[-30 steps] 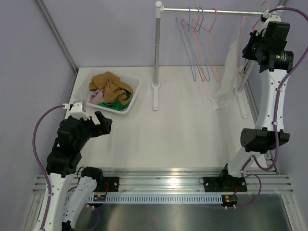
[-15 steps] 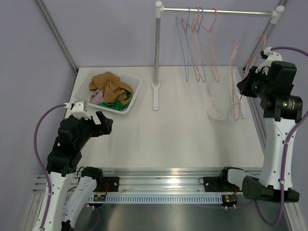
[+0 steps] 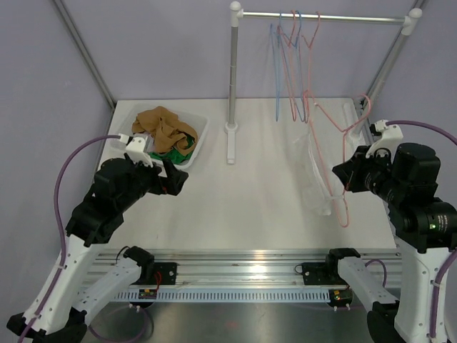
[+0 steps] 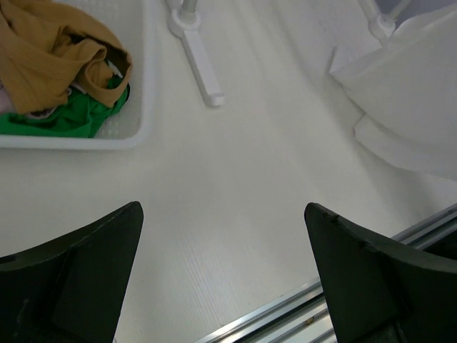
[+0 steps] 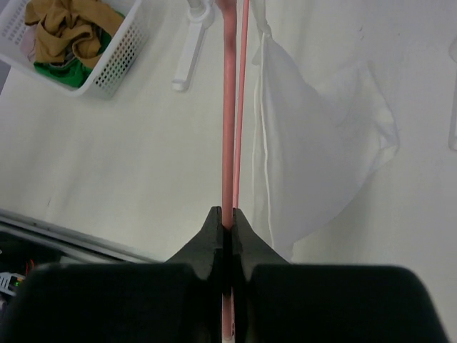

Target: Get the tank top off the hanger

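Note:
The pink hanger (image 3: pixel 330 143) is off the rail and hangs tilted in the air over the table's right side. My right gripper (image 3: pixel 348 176) is shut on its wire. The white tank top (image 3: pixel 315 174) is draped on it and dangles toward the table. In the right wrist view the fingertips (image 5: pixel 228 214) pinch the pink hanger (image 5: pixel 228 107), with the tank top (image 5: pixel 314 143) just to its right. My left gripper (image 3: pixel 176 183) stands open and empty above the table's left part, near the basket. Its wrist view shows wide jaws (image 4: pixel 223 211) and the tank top (image 4: pixel 407 107) far right.
A white basket (image 3: pixel 202 134) of brown, green and pink clothes sits at the back left. The clothes rack's pole (image 3: pixel 232 71) and foot (image 3: pixel 230 143) stand mid-table. Its rail (image 3: pixel 343 18) carries several blue and pink hangers (image 3: pixel 289 64). The rack's right leg (image 3: pixel 382 68) slants behind my right arm.
My right arm has lifted the hanger with the tank top off the rail and brought it down toward the near side. My left arm has shifted right and forward, jaws still open.

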`<action>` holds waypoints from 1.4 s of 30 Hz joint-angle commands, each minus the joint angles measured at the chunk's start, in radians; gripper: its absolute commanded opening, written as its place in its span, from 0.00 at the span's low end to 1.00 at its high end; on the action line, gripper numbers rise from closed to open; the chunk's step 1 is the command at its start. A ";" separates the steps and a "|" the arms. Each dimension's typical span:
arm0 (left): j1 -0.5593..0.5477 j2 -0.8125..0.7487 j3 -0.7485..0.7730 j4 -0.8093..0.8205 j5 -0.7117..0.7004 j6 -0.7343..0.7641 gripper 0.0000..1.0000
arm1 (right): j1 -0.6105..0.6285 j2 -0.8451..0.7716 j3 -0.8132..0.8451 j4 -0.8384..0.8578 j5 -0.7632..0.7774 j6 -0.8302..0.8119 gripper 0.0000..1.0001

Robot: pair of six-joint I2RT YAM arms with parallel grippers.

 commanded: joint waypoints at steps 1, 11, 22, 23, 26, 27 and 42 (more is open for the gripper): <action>-0.079 0.035 0.090 0.051 -0.108 -0.017 0.99 | 0.057 -0.027 -0.077 -0.003 0.023 0.004 0.00; -0.211 0.049 0.075 0.148 -0.147 -0.063 0.99 | 0.066 -0.142 -0.237 0.223 -0.505 0.017 0.00; -0.493 0.205 0.175 0.226 -0.510 -0.032 0.99 | 0.126 0.031 -0.217 0.287 -0.496 0.066 0.00; -0.495 0.229 0.181 0.284 -0.498 -0.017 0.99 | 0.191 0.074 -0.202 0.284 -0.464 0.066 0.00; -0.495 0.308 0.239 0.323 -0.492 0.023 0.99 | 0.374 0.165 -0.109 0.261 -0.299 0.046 0.00; -0.495 0.334 0.262 0.314 -0.527 0.028 0.99 | 0.407 0.180 -0.096 0.262 -0.268 0.047 0.00; -0.395 0.394 0.252 0.310 -0.538 0.025 0.64 | 0.612 0.291 0.039 0.322 -0.155 0.046 0.00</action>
